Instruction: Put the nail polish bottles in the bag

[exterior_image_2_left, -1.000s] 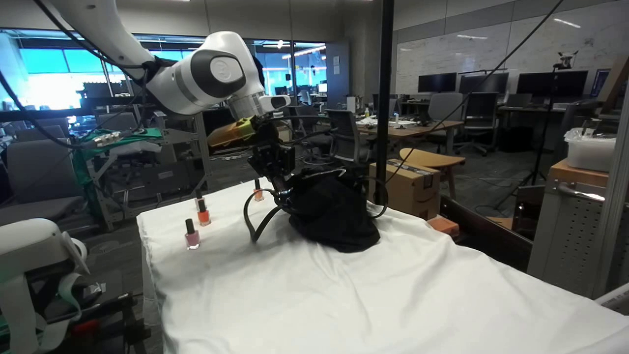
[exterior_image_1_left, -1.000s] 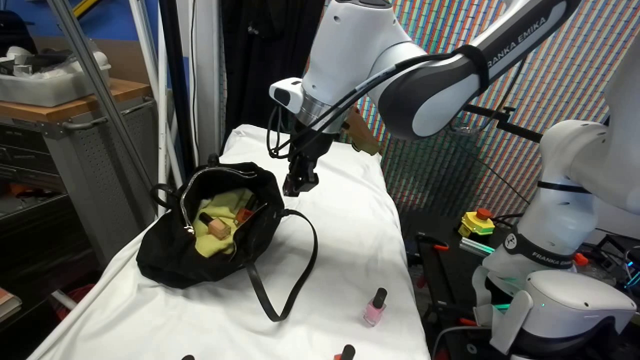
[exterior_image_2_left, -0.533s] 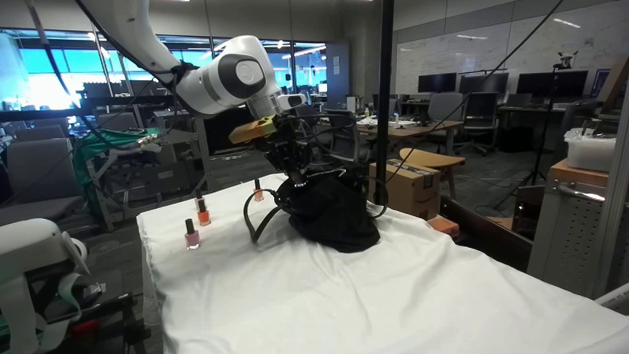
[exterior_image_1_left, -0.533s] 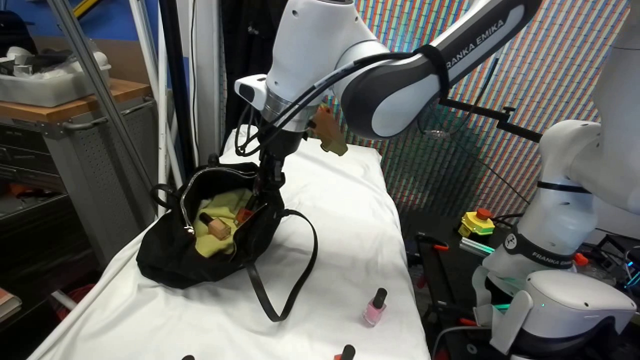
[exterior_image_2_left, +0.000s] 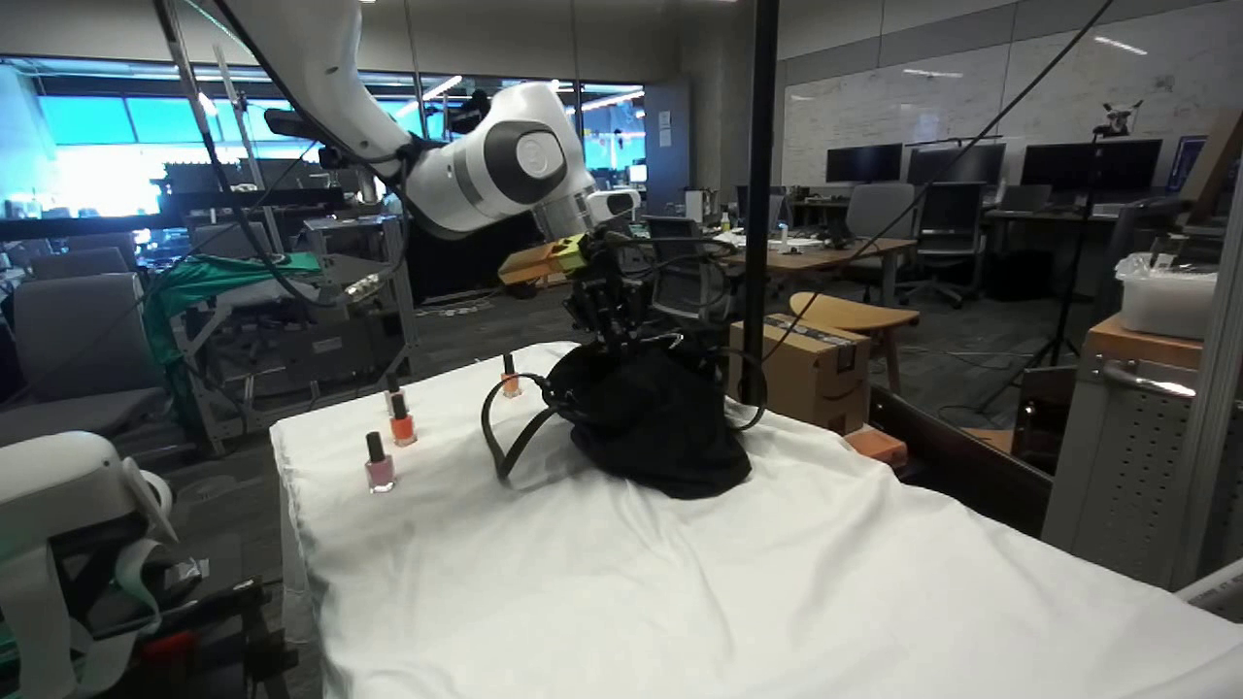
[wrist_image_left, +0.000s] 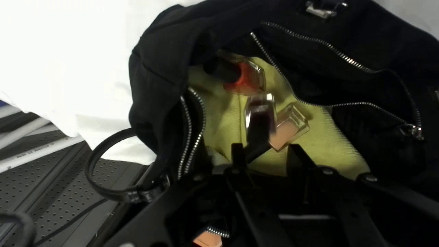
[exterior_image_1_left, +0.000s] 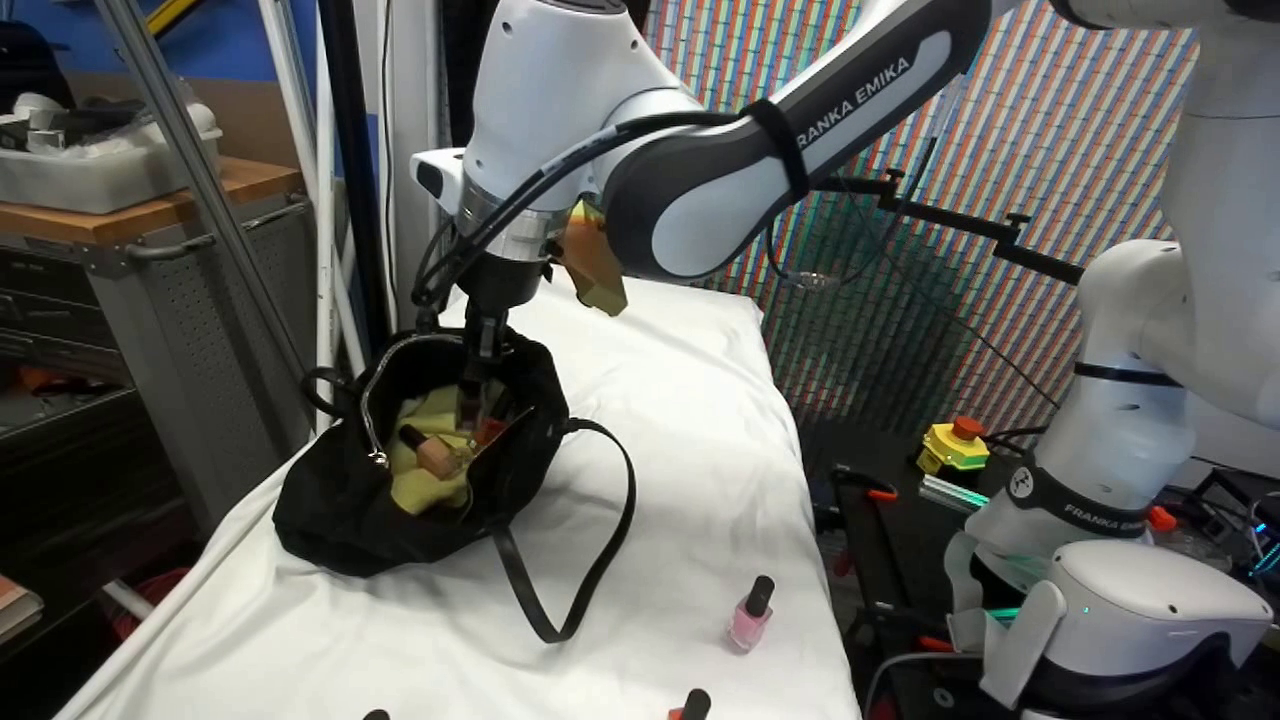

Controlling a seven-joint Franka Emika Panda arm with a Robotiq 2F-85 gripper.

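A: State of the gripper point(wrist_image_left: 267, 152)?

B: Fingers apart, down in the mouth of the bag point(exterior_image_1_left: 340, 520); yellow lining point(wrist_image_left: 324, 147) shows between the tips in the wrist view. Nothing seen pinched.

A: Where does the dark bottle point(wrist_image_left: 259, 113) lie from it?

B: Within the bag mouth, blurred, just beyond the tips and slightly left of the gap's centre. Long axis runs near to far in that view, cap end toward the gripper, base away. Contact with the left-hand finger, or with anything under the base: unclear.

A: Neighbours?

B: Peach bottle point(wrist_image_left: 286, 130) on the lining just right of it, partly overlapped in view. Red bottle point(wrist_image_left: 245, 79) farther off, cap pointing left.

A: Outstanding?

B: Four bottles point(exterior_image_2_left: 403, 429) upright on the white cloth point(exterior_image_2_left: 680, 602), left of the bag in an exterior view, one partly hidden; the pink bottle point(exterior_image_2_left: 381, 474) is the nearest.

A: Reading of the step?

B: Probably a release, with the task judged a little under half done. Backing out along the bottle's long axis looks safest; a sideways shift to the right could bring the left-hand finger against its cap.
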